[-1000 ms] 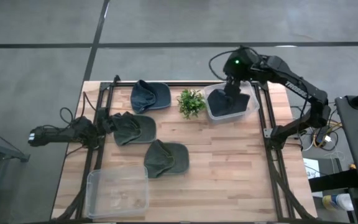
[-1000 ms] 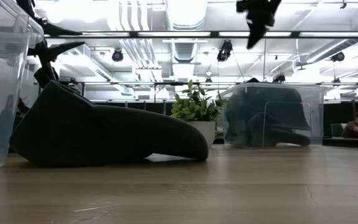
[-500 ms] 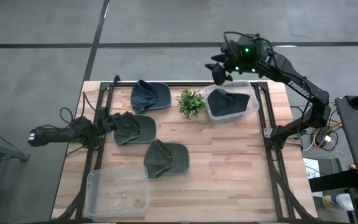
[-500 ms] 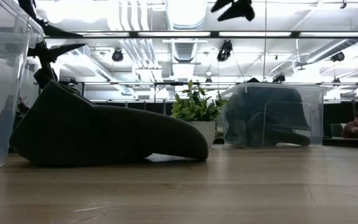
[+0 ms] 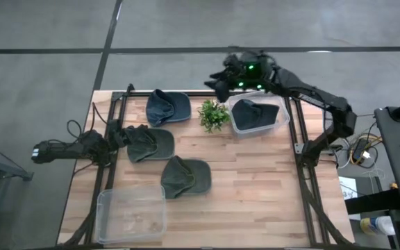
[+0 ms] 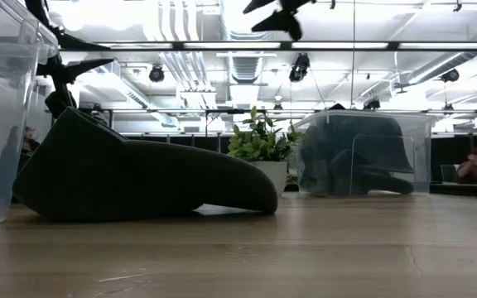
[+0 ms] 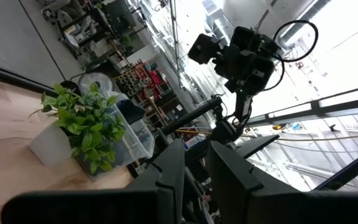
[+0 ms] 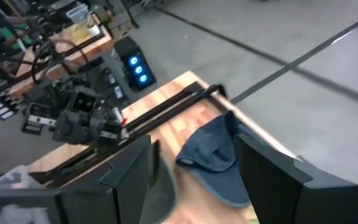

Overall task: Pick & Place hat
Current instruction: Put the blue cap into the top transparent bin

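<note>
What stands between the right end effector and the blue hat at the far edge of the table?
Nothing visible does. The right end effector hangs open and empty above the table's far edge, and the blue hat lies uncovered to its left. The small plant stands beside that path, not in it.

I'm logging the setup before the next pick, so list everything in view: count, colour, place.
blue hat: one, blue, far left part of the table.
dark green hats: two; one at the left side, by the left claw; one mid-table.
dark hat: one, inside the far bin.
far bin: one, clear, far right part.
near bin: one, clear, near left corner.
plant: one, green in a white pot, between blue hat and far bin.
table: one, light wood.
left claw: at the left edge, at one green hat's rim.
right claw: open, raised over the far edge.
</note>
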Controlling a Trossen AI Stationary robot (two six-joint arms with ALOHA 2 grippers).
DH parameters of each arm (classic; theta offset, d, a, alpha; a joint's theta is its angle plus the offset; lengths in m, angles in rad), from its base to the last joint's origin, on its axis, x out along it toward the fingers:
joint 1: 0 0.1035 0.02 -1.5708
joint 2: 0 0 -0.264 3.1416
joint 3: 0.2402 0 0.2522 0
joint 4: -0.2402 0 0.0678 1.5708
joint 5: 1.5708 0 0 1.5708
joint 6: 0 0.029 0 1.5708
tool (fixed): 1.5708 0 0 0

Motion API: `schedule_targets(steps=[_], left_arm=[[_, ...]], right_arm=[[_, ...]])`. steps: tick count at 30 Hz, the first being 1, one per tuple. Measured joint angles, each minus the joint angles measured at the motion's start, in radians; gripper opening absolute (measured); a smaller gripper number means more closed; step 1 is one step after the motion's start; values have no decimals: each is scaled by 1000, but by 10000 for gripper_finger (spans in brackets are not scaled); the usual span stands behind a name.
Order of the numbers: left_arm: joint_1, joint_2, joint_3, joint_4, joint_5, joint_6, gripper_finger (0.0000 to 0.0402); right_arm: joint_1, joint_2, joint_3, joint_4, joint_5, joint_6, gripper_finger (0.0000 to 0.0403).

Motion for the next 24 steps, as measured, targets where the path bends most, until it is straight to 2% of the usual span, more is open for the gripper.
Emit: schedule_targets(steps=[6,11,17,24], left_arm=[[0,0,0,-1,-5,-3,69],[0,0,0,1,-15,-42,69],[0,0,0,10,-37,-35,69],[0,34,59,-5,-141,99,69]], right_arm=[[72,100,0,74,-3,39,224],[114,175,0,131,-22,172,224],[160,241,0,171,-29,198,224],[193,268,0,186,-37,269,224]])
